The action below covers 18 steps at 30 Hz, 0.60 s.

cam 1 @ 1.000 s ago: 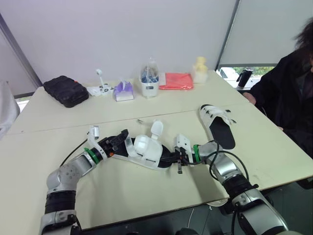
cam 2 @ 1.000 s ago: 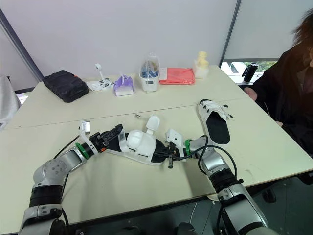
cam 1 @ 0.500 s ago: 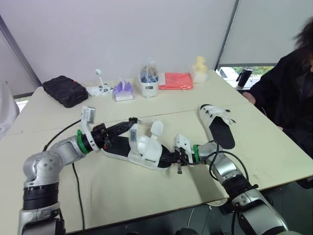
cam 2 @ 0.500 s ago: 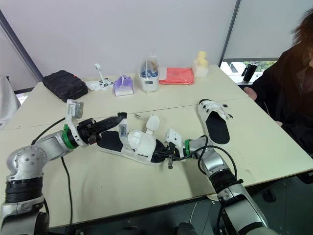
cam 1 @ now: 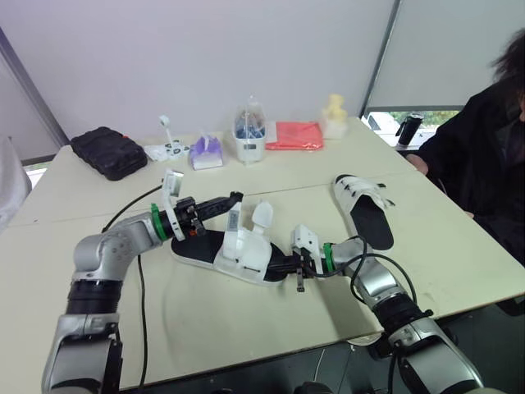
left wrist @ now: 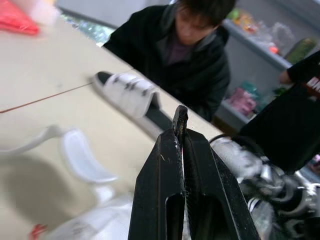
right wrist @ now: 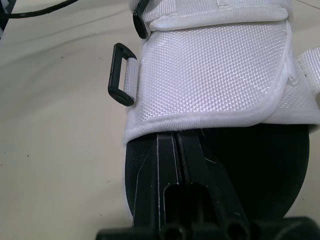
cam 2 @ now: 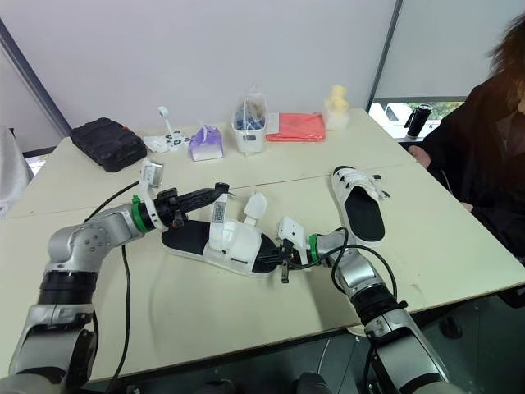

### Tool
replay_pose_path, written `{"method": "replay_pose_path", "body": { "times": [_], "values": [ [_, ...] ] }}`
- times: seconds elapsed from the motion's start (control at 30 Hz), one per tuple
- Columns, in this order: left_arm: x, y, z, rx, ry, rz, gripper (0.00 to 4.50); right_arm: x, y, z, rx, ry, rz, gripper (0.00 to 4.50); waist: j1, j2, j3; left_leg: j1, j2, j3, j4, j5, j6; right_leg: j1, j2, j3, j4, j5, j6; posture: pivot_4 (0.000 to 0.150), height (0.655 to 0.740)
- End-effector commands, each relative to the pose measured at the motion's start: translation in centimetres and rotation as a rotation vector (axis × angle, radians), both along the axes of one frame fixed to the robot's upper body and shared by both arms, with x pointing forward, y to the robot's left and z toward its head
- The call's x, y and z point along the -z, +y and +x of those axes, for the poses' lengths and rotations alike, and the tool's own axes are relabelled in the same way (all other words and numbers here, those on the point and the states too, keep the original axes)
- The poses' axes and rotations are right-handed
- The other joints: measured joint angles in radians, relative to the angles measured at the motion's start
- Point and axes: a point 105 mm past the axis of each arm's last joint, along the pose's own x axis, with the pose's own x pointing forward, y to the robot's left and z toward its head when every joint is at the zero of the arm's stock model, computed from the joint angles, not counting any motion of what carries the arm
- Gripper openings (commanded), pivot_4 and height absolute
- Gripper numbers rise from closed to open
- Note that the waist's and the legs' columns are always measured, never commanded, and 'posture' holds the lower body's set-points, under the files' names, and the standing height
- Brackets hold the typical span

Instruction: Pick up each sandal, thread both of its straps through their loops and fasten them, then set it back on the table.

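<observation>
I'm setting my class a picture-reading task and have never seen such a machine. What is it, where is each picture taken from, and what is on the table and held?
It is a humanoid robot with two arms, each ending in a two-fingered black gripper. The two wide pictures come from cameras on its head, looking down; the two close ones from cameras on its wrists. On the table lie two white sandals. The right gripper is shut on the black sole of the near sandal. The left gripper is shut, apparently pinching that sandal's strap, which stands upright. The far sandal lies untouched near a seated person. Behind are a black case and a red cloth.
</observation>
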Motion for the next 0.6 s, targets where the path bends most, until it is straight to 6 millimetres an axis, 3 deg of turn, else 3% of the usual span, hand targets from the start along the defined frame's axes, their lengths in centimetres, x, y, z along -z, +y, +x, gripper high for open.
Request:
{"method": "replay_pose_path", "body": {
  "times": [0.03,0.17,0.4,0.6],
  "values": [
    [0.0,0.0,1.6,-0.013,-0.038,0.039,0.06,4.1,-0.7,-1.4,0.012,0.119,-0.119,0.00,-0.001,0.000,0.000,0.000,0.000,0.000,0.000,0.000,0.000,0.000,0.000,0.000,0.000,0.000,0.000,0.150,0.7400],
    [1.5,-0.7,3.4,-0.020,-0.058,0.124,0.06,4.1,-0.7,-1.5,0.018,0.119,-0.115,0.00,0.000,0.000,0.000,0.000,0.000,0.000,0.000,0.000,0.000,-0.001,0.000,0.000,0.000,0.000,0.000,0.150,0.7400],
    [2.0,-2.1,5.1,0.010,-0.076,0.171,0.06,4.2,-0.6,-1.8,0.030,0.122,-0.108,0.00,-0.001,0.000,0.000,-0.001,0.000,0.000,0.000,0.000,0.000,-0.001,0.000,0.000,0.000,0.000,0.000,0.150,0.7400],
    [5.6,-2.3,5.5,0.004,-0.024,0.350,0.06,4.3,-0.8,-1.9,0.043,0.124,-0.105,0.00,-0.001,0.000,0.000,-0.001,0.000,0.000,0.000,0.000,0.000,-0.001,0.000,-0.001,0.000,0.000,0.001,0.150,0.7400]
  ]
}}
